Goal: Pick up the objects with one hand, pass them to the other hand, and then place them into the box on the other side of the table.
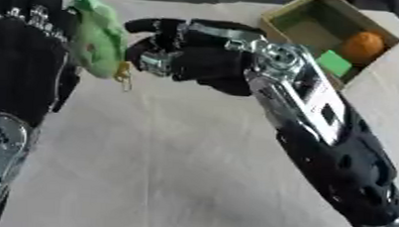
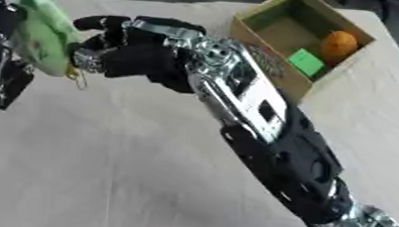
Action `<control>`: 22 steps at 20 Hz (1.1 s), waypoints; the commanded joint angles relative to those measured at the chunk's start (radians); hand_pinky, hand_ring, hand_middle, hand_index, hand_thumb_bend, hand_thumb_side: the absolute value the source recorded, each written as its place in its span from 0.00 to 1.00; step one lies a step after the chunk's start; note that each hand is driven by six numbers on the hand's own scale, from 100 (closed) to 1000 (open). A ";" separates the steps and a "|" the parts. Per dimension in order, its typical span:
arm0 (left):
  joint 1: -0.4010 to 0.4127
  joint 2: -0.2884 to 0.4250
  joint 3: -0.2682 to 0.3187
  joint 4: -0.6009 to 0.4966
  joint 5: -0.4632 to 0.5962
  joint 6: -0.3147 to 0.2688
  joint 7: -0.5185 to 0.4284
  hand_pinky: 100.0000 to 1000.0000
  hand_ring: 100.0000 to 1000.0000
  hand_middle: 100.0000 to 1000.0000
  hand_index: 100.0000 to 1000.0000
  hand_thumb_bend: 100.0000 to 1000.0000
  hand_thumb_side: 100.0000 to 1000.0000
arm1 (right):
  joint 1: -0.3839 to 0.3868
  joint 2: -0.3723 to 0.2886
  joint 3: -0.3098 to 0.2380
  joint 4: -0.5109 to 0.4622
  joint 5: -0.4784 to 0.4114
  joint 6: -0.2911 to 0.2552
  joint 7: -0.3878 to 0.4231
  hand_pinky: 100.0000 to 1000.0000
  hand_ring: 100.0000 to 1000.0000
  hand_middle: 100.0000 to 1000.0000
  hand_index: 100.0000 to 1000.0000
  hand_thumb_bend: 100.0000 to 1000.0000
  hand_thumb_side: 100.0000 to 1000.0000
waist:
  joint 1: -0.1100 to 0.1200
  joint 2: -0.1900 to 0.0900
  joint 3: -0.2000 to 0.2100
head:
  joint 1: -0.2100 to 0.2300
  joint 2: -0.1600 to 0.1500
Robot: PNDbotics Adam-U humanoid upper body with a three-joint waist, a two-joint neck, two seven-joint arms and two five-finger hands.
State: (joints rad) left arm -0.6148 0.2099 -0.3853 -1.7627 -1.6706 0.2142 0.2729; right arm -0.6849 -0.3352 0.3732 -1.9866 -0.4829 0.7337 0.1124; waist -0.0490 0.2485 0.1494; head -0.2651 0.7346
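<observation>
Over the white tablecloth (image 1: 174,168), the left robot hand (image 1: 25,50) clasps a green toy (image 1: 99,37); the right robot hand (image 1: 189,55) is open and empty.

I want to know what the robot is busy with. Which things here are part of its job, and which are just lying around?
Part of the job:
green toy, against the left hand
right hand, reaching for the toy
box
orange ball and green block, in the box

Just there:
table

toy (image 1: 97,36): green, soft, small gold ring dangling, held above table's far-left | box (image 1: 289,14): open cardboard, far-right corner, holds orange ball (image 1: 363,46), green block (image 1: 334,62)
</observation>
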 commanded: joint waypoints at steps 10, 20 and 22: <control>-0.016 -0.006 0.001 -0.013 0.001 -0.002 0.007 0.38 0.41 0.31 0.43 0.42 0.00 | -0.001 -0.008 0.042 -0.013 0.052 -0.104 -0.133 1.00 0.97 0.78 1.00 0.00 0.08 | 0.006 -0.009 0.014 | -0.005 -0.021; -0.018 -0.008 0.001 -0.017 -0.001 -0.003 0.007 0.38 0.41 0.31 0.43 0.43 0.00 | 0.000 0.001 0.032 -0.013 0.093 -0.126 -0.159 1.00 0.98 0.79 1.00 0.00 0.02 | 0.008 -0.005 0.022 | -0.013 -0.026; -0.018 -0.008 0.002 -0.019 -0.001 -0.001 0.008 0.38 0.41 0.31 0.43 0.42 0.00 | 0.002 0.005 0.022 -0.013 0.115 -0.148 -0.186 1.00 0.99 0.79 1.00 0.00 0.00 | 0.009 -0.004 0.022 | -0.014 -0.028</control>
State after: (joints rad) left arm -0.6165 0.2010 -0.3854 -1.7633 -1.6685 0.2134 0.2768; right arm -0.6722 -0.3290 0.4108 -1.9866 -0.3828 0.5964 -0.0588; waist -0.0437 0.2583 0.1710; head -0.2757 0.7182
